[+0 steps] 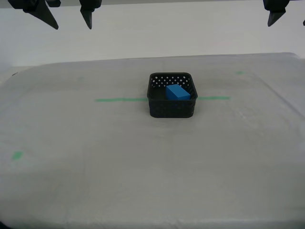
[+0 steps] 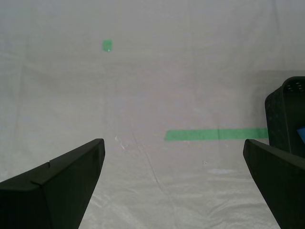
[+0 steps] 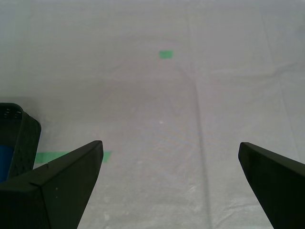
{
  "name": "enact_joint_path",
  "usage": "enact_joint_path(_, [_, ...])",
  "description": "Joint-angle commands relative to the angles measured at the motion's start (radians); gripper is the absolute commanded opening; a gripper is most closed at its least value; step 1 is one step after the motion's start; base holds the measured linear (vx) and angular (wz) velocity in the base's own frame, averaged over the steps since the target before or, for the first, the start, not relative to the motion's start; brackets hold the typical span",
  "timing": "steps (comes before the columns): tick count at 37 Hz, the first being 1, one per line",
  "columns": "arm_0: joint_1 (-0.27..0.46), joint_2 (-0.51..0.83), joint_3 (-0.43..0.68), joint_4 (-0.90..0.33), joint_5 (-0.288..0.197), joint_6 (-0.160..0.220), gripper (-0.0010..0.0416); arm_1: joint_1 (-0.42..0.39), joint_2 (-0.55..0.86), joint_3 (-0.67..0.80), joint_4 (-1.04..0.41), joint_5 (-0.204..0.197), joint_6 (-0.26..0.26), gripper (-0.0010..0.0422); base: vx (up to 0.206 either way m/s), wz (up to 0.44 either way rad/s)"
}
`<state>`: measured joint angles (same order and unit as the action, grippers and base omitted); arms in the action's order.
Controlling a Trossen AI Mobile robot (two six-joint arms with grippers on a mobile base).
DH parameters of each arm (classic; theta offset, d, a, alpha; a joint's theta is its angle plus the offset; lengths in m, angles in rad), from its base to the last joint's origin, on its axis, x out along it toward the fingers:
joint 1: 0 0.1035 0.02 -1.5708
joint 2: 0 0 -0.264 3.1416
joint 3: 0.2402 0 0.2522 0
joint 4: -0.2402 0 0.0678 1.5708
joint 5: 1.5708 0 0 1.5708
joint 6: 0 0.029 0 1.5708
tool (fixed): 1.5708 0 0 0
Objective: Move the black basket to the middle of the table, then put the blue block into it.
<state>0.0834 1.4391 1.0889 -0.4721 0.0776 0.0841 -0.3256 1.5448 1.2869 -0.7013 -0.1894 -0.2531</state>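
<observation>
The black basket (image 1: 171,109) stands near the middle of the table (image 1: 143,171), on the green tape line (image 1: 119,99). The blue block (image 1: 177,91) lies inside it, tilted towards the far wall. My second gripper (image 1: 71,26) hangs open high at the exterior view's left; its wrist view shows its open gripper (image 2: 172,143), the basket's (image 2: 281,119) edge and a sliver of block (image 2: 301,134). My first gripper (image 1: 288,21) hangs high at the exterior view's right, open (image 3: 170,144) and empty, with the basket (image 3: 24,138) and block (image 3: 5,160) off to one side.
Small green marks sit on the cloth at the exterior view's near left (image 1: 17,155) and far right (image 1: 239,72). A white wall rises behind the table's far edge. Bare cloth surrounds the basket on all sides.
</observation>
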Motion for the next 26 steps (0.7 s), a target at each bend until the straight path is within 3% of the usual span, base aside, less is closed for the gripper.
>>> enact_joint_path(1, [0.001,0.000,0.000,0.001,0.003,0.001,0.0398,0.000,0.000,0.001,0.001,-0.004,0.000,0.0400,0.000,0.000])
enact_joint_path(26, [0.001,0.000,0.000,0.001,0.003,0.001,0.0398,0.000,0.000,0.001,0.001,-0.004,0.000,0.0400,0.000,0.000])
